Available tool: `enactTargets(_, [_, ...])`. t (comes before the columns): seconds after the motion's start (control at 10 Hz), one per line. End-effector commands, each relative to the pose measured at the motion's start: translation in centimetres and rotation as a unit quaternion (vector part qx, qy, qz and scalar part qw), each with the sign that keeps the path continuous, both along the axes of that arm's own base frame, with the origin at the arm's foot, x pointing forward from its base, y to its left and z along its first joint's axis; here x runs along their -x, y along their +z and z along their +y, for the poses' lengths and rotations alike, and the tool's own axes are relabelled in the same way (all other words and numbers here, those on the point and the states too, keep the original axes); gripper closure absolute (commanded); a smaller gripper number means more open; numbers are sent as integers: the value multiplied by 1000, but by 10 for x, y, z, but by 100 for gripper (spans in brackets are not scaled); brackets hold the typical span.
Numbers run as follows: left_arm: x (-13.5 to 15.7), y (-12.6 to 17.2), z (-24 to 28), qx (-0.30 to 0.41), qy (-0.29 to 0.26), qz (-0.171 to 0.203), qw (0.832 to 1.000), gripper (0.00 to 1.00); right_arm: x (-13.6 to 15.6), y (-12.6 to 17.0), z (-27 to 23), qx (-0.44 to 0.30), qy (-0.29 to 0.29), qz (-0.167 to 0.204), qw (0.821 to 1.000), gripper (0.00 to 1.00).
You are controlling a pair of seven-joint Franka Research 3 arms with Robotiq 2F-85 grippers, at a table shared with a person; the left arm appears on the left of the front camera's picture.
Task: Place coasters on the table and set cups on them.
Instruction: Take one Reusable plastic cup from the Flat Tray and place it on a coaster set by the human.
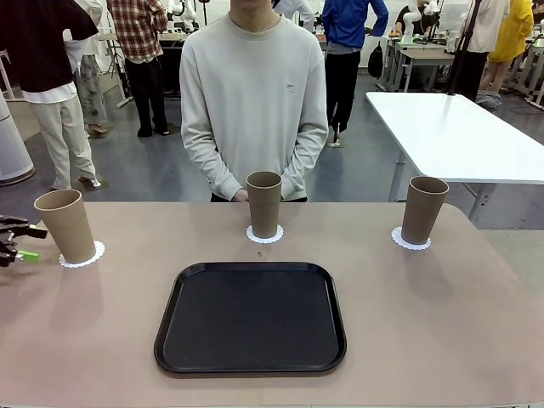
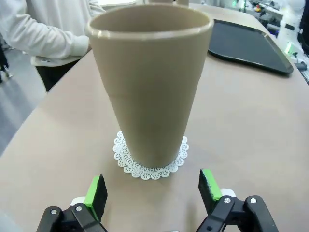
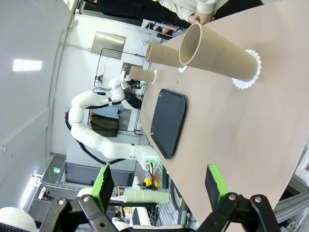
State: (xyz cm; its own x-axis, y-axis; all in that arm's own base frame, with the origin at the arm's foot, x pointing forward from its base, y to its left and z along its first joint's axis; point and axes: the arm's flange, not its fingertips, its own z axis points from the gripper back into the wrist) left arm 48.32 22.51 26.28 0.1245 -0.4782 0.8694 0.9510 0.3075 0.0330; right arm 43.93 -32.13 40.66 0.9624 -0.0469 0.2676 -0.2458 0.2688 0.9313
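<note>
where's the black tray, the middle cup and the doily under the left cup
black tray [image 1: 251, 319]: front view, on its flat floor
middle cup [image 1: 263, 204]: front view, on its side wall
left doily [image 2: 145, 170]: left wrist view, on its lacy near edge

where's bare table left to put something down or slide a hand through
Bare table lies right of the black tray, below the right cup, and left of the tray below the left cup. Open strips separate the middle cup from its neighbours. It is tightest at the left edge, where the left gripper sits by that cup.
</note>
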Motion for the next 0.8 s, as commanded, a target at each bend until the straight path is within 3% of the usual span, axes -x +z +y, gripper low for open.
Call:
enactTargets(0.0, [40, 59, -21, 6, 86, -37, 996, 0, 0, 1, 2, -1, -5, -3, 1000, 0])
enactTargets(0.1, [61, 92, -31, 8, 111, -69, 991, 0, 0, 1, 2, -1, -5, -3, 1000, 0])
enactTargets(0.3, [86, 137, -61, -38, 156, -96, 982, 0, 0, 1, 2, -1, -5, -3, 1000, 0])
enactTargets(0.4, [96, 156, -78, -47, 167, -91, 981, 0, 0, 1, 2, -1, -5, -3, 1000, 0])
enactTargets(0.5, [106, 169, -93, -60, 193, -56, 978, 0, 0, 1, 2, -1, -5, -3, 1000, 0])
enactTargets(0.7, [123, 193, -119, -106, 222, -31, 969, 0, 0, 1, 2, -1, -5, -3, 1000, 0])
